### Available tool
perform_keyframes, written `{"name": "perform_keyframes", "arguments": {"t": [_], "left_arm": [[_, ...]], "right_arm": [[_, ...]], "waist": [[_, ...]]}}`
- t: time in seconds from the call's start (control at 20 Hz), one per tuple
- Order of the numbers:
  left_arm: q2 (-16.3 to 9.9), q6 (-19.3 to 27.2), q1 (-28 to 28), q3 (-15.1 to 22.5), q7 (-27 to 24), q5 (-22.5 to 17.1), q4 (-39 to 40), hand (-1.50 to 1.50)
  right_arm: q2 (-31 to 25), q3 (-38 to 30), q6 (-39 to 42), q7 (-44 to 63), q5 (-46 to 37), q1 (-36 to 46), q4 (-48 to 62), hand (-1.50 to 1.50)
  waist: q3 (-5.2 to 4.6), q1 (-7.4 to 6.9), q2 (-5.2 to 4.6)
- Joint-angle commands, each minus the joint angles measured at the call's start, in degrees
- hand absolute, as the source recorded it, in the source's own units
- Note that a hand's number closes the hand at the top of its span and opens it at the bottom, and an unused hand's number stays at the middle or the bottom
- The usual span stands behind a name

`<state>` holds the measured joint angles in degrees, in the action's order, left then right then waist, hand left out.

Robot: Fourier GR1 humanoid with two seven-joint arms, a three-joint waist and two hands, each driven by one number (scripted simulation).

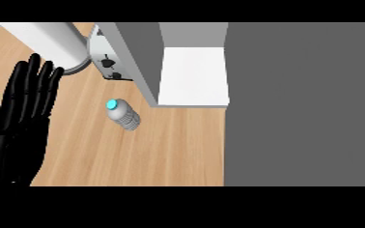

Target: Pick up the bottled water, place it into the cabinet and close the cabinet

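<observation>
— Black left hand (27, 121), how is it?
— Flat, fingers straight, holding nothing.
— And the bottled water (122, 114)?
— Standing on the wooden counter (171, 149) to the hand's right, apart from it, near the open cabinet (192, 77).

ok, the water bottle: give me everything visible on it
The water bottle is small, clear to greyish and ribbed, with a bright cyan cap. It stands on the wooden counter, seen from steeply above so the cap shows toward the upper left. It sits just in front of the open cabinet door, apart from it. Nothing touches it; the left robot hand is open at the view's left edge, away from it.
</observation>
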<state>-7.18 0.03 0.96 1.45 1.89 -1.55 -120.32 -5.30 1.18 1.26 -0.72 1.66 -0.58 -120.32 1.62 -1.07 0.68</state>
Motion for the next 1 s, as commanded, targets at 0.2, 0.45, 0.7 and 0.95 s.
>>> {"name": "perform_keyframes", "arguments": {"t": [0.2, 0.45, 0.7, 0.95], "left_arm": [[6.98, 22.36, 1.16, 0.2, 2.41, 19.27, 1.23, -1.5], [7.12, 42.34, -0.79, 3.62, 8.5, 14.59, 2.62, -1.5], [7.16, 53.21, 0.13, 16.2, 21.33, 30.09, -4.47, -1.5], [7.17, 58.01, 2.35, 23.46, 31.94, 43.96, -3.34, -1.5]], "right_arm": [[-1.34, 1.31, 2.93, -0.68, 0.69, -5.15, -4.39, -1.5], [-1.52, 7.47, 7.77, 6.0, 7.58, -6.53, -9.14, -1.5], [-1.33, 10.55, 7.11, 9.69, 7.1, -12.27, -16.24, -1.5], [0.86, 18.2, 3.14, 16.37, 1.08, -13.91, -23.73, -1.5]], "waist": [[-1.47, 2.09, -0.57], [-1.62, 2.01, -0.45], [-1.49, 1.48, -0.34], [-1.55, 1.44, -0.41]]}}
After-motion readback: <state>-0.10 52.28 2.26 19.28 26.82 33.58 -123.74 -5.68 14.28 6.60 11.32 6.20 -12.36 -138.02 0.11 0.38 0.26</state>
